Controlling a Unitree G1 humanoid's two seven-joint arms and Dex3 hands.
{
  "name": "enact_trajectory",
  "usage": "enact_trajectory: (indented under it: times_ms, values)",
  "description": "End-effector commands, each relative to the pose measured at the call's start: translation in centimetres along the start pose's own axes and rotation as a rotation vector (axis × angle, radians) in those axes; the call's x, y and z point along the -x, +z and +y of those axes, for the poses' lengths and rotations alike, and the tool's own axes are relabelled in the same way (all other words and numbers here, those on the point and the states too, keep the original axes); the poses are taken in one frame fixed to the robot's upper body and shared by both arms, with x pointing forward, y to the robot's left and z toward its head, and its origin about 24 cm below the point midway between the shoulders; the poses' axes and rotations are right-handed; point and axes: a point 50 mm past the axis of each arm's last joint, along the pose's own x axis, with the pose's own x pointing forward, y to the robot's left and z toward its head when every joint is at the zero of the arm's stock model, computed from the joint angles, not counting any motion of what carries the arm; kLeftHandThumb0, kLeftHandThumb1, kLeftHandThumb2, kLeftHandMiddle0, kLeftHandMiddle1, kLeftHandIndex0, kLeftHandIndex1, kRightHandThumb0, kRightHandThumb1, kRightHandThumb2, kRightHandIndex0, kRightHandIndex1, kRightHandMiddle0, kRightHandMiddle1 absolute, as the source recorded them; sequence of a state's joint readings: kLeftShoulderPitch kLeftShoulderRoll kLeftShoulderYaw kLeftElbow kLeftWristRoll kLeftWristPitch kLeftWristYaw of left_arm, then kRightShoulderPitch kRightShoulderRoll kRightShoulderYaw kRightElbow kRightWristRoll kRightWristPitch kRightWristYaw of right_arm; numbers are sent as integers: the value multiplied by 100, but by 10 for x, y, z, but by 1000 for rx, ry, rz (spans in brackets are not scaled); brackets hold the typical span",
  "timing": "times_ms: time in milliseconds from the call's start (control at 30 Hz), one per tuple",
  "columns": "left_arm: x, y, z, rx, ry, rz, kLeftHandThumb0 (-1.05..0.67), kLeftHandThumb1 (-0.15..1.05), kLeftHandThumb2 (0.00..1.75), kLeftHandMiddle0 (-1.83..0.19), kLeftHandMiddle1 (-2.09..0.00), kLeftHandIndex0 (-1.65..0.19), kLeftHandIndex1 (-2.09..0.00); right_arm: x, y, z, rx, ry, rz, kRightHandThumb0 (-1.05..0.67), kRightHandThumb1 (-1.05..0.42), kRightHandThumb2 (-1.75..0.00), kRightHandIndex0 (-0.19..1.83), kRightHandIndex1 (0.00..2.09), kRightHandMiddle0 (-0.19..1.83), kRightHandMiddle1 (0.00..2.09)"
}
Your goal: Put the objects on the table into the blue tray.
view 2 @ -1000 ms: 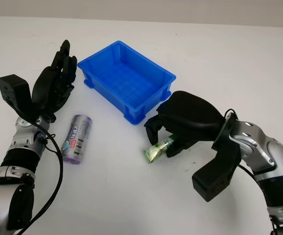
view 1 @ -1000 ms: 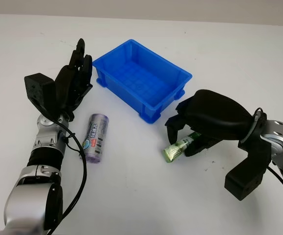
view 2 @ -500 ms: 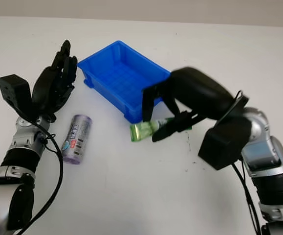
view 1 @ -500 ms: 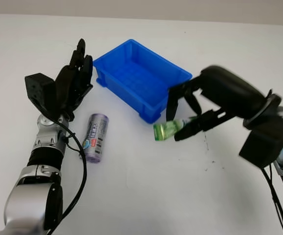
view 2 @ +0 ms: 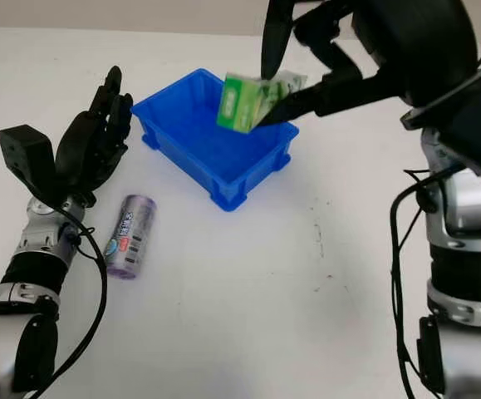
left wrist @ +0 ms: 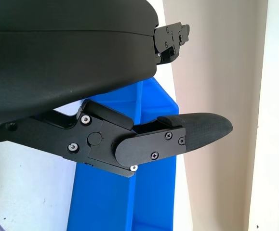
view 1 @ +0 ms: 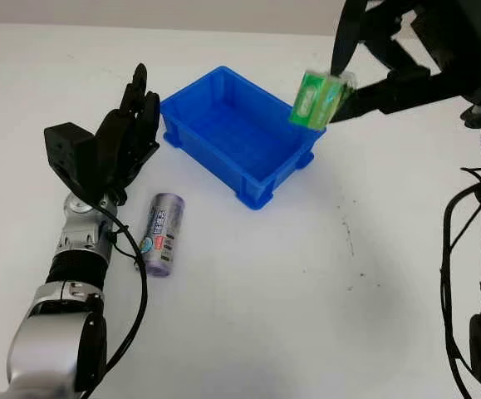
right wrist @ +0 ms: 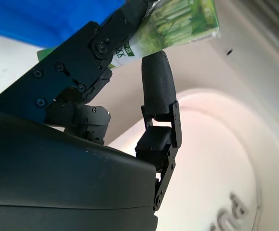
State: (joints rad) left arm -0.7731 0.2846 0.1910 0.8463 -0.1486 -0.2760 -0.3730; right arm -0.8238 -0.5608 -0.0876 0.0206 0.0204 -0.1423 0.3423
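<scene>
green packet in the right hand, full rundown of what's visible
The green packet looks like a soft, glossy plastic pouch, bright green with a printed pattern and small lettering. The right hand pinches it between black fingers, lifted off the table and tilted, hanging over the blue tray by its right rim. Nothing else touches it.

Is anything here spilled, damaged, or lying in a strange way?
Nothing stands out. The right hand holds the green packet above the blue tray, and the purple can lies on its side near the open left hand.
</scene>
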Motion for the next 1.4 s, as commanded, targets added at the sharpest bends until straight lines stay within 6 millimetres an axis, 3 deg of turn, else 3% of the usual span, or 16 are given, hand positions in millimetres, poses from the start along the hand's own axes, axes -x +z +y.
enact_trajectory:
  times_ms: [0, 100, 267, 400, 533, 633, 767, 800, 867, 900, 1033, 1133, 1367]
  values:
    - [2, -2, -1, -3, 4, 3, -76, 105, 63, 19, 0, 19, 0, -8, -2, 3, 18, -38, -13, -33, -84, 0, 140, 197, 125, 194]
    - [2, -3, -2, -1, 5, 14, -77, 105, 63, 19, 0, 19, 0, -14, -18, 14, 80, -93, 9, -31, -89, -1, 139, 191, 123, 197]
    - [1, -4, -4, -1, 3, 16, -77, 105, 63, 19, 0, 19, 0, -21, -48, 39, 104, -124, 26, -30, -97, -4, 127, 208, 107, 209]
    - [1, -4, -4, 6, 10, 21, -77, 105, 63, 19, 0, 19, 0, -25, -69, 57, 157, -91, 63, -36, -102, -6, 106, 209, 81, 209]
    - [1, -4, -4, 6, 17, 21, -77, 105, 62, 19, 0, 19, 0, -29, -80, 74, 169, -49, 103, -44, -102, -5, 88, 209, 66, 209]
    - [2, -4, -3, 2, 21, 18, -77, 105, 62, 19, 0, 19, 0, -30, -83, 87, 181, 8, 114, -49, -100, -5, 93, 209, 68, 209]
    - [3, -3, -2, -4, 20, 8, -76, 105, 63, 19, 0, 19, 0, -29, -90, 95, 170, 125, 169, -47, -99, -5, 57, 207, 41, 200]
    - [3, -3, -1, -5, 21, 6, -76, 105, 63, 19, 0, 19, 0, -28, -92, 95, 150, 173, 199, -47, -101, -6, 41, 193, 31, 182]
    - [3, -3, -1, -5, 23, 5, -76, 105, 63, 19, 0, 19, 0, -26, -96, 94, 124, 235, 236, -51, -104, -6, 32, 164, 26, 149]
    - [3, -3, -1, -6, 24, 6, -76, 105, 63, 19, 0, 19, 0, -26, -96, 93, 119, 254, 245, -58, -104, -10, 23, 131, 17, 120]
    - [2, -4, -2, -5, 23, 14, -76, 105, 64, 19, 0, 19, 0, -23, -97, 89, 120, 289, 258, -72, -105, -26, 14, 47, 0, 53]
    - [1, -5, -3, 2, 29, 24, -76, 105, 62, 19, 0, 19, 0, -22, -96, 85, 117, 306, 243, -79, -105, -36, 7, 19, -9, 27]
    - [-1, -5, -5, 13, 29, 26, -76, 105, 61, 19, 0, 19, 0, -20, -91, 73, 95, 278, 210, -84, -105, -53, -8, 5, -14, 16]
